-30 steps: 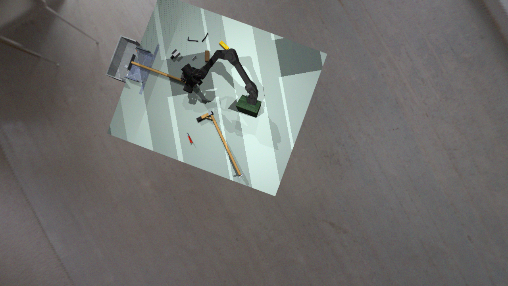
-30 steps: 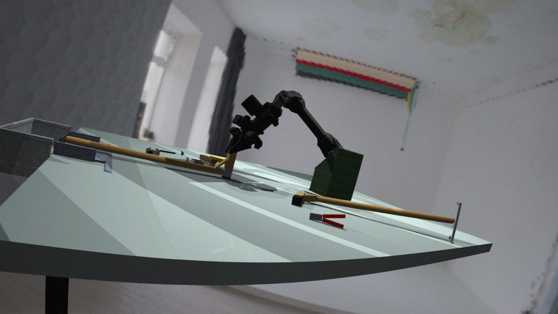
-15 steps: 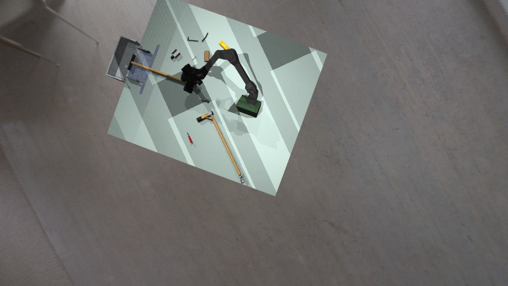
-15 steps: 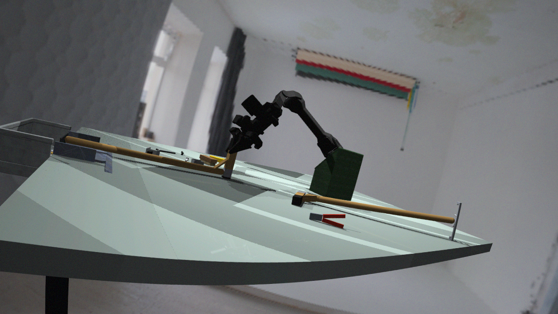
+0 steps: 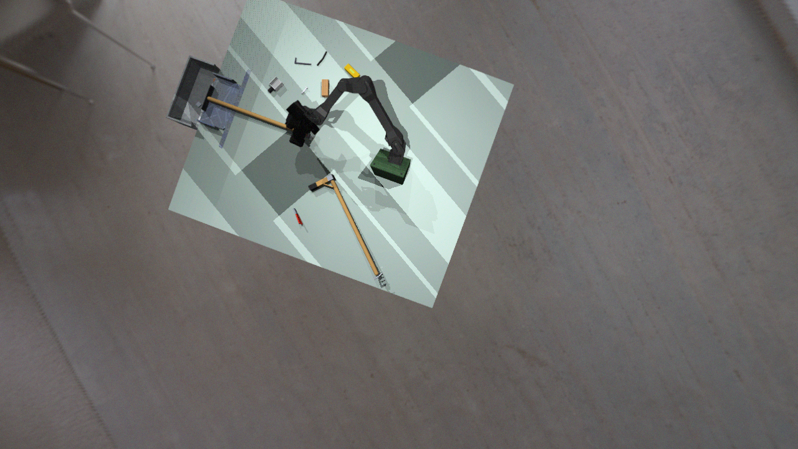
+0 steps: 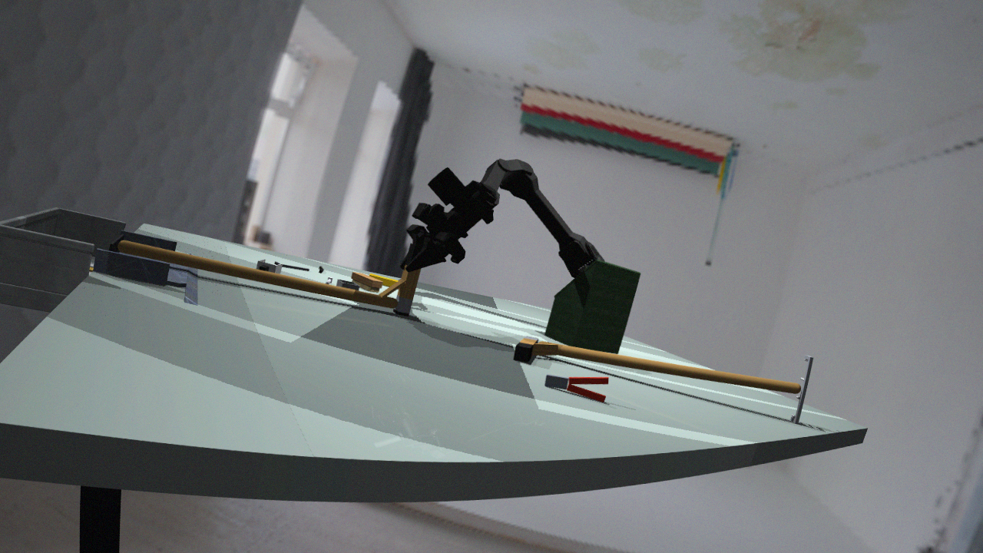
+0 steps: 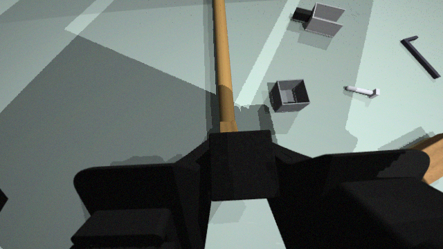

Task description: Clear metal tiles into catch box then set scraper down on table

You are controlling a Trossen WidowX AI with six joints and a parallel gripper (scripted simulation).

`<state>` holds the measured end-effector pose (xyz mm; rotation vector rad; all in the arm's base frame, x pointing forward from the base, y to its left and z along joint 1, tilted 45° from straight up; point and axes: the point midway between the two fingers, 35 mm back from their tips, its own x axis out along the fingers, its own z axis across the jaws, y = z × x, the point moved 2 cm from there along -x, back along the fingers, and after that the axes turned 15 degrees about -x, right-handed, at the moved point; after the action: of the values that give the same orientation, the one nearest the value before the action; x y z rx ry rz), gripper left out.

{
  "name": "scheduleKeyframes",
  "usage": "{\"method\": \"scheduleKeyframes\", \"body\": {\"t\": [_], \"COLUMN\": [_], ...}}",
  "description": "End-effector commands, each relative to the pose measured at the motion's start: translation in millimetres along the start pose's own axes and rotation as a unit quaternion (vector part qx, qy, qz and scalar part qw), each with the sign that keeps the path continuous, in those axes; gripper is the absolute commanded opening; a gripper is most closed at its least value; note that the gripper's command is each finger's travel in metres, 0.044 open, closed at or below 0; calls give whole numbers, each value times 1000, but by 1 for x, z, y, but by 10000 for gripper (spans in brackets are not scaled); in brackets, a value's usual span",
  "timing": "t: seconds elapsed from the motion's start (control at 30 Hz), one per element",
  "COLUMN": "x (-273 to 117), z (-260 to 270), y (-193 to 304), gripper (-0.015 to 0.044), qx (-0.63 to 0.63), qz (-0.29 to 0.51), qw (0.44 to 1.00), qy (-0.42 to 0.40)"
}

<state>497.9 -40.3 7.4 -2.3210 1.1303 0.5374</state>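
My gripper (image 6: 408, 265) (image 7: 232, 140) is shut on the black-capped upright grip of the long scraper (image 5: 250, 115) (image 6: 261, 275) (image 7: 223, 52). Its wooden shaft reaches along the steel bench plate (image 5: 219, 118) (image 6: 130, 266), which looks bluish. The scraper's dark blade (image 5: 210, 91) is at the plate's far end, close to the grey catch box (image 5: 179, 89) (image 6: 41, 268) at the table edge. A small pale speck (image 5: 198, 103), perhaps a tile, shows just beyond the blade; whether it is on the plate or in the box I cannot tell. The box floor is mostly hidden in the exterior view.
A second long wooden-handled tool (image 5: 355, 227) (image 6: 653, 365) and red-handled pliers (image 5: 298, 217) (image 6: 584, 388) lie on the near side. A wooden block (image 5: 324, 87), yellow block (image 5: 351, 70), open grey box (image 7: 290, 96), bracket (image 7: 325, 21), bolt (image 7: 361, 90) and hex key (image 7: 419, 57) lie across the shaft.
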Motion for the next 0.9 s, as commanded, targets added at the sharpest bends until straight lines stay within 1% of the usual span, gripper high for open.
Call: {"method": "scheduleKeyframes", "body": {"t": [0.0, 0.87], "x": [-6, -29], "z": [2, 11], "y": [2, 25], "gripper": [0, 0], "qx": [1, 0], "qz": [-2, -3], "qw": [1000, 1000], "qy": [0, -1]}}
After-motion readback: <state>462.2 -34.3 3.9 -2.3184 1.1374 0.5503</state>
